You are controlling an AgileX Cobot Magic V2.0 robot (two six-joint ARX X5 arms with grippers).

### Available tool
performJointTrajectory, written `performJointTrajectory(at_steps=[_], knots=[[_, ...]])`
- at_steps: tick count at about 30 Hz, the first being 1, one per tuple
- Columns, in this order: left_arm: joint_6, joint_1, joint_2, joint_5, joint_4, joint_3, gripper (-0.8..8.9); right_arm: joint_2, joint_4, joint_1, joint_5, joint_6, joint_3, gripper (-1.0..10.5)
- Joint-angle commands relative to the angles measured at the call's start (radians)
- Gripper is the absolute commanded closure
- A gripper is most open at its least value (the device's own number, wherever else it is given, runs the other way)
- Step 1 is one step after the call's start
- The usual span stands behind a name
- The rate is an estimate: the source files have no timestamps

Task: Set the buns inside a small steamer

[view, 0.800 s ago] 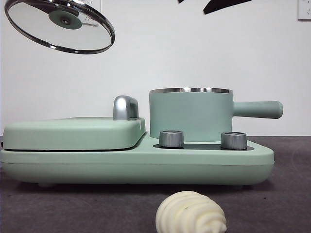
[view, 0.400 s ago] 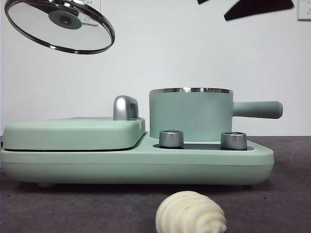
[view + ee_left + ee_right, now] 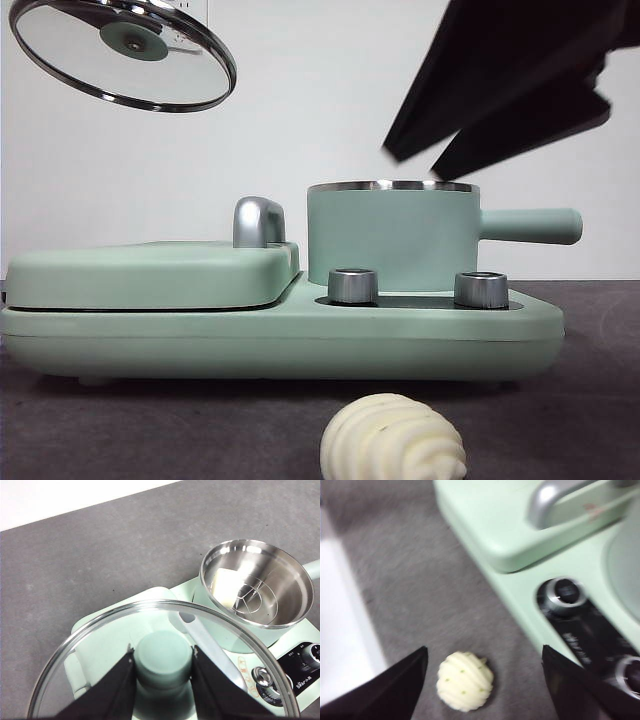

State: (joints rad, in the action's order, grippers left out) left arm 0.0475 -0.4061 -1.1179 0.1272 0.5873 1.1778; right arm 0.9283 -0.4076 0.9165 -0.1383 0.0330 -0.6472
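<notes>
The spiral-ridged bun (image 3: pixel 393 440) lies on the grey table in front of the appliance; it also shows in the right wrist view (image 3: pixel 465 681). The smooth bun (image 3: pixel 225 586) lies inside the small steamer (image 3: pixel 260 587), the mint-green pot (image 3: pixel 390 238) with its side handle, standing open. My left gripper (image 3: pixel 163 656) is shut on the green knob of the glass lid (image 3: pixel 165 630) and holds the lid (image 3: pixel 125 52) high at the left. My right gripper (image 3: pixel 484 650) is open and empty above the spiral bun. In the front view it (image 3: pixel 410 165) hangs just above the pot's rim.
The flat green lidded griddle (image 3: pixel 150 272) with a chrome handle (image 3: pixel 258 220) takes up the appliance's left half. Two steel dials (image 3: pixel 352 285) sit on the base in front of the pot. A white wall stands behind.
My right gripper has come down from the top edge, large and dark, to about the pot's rim. The lid, the pot and the spiral bun have not moved.
</notes>
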Motion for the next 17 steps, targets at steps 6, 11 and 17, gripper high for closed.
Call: performJointTrajectory(at_steps=[6,11,17], knots=[[-0.008,-0.004,0.003,0.000,-0.026,0.015,8.01,0.185,0.022,0.104,0.040,0.036,-0.006,5.9],[-0.008,-0.004,0.003,0.000,-0.026,0.015,8.01,0.275,0.041,0.118,0.061,0.034,-0.006,5.9],[-0.007,-0.005,0.003,0.000,-0.026,0.015,8.01,0.342,0.082,0.118,0.060,0.032,-0.006,5.9]])
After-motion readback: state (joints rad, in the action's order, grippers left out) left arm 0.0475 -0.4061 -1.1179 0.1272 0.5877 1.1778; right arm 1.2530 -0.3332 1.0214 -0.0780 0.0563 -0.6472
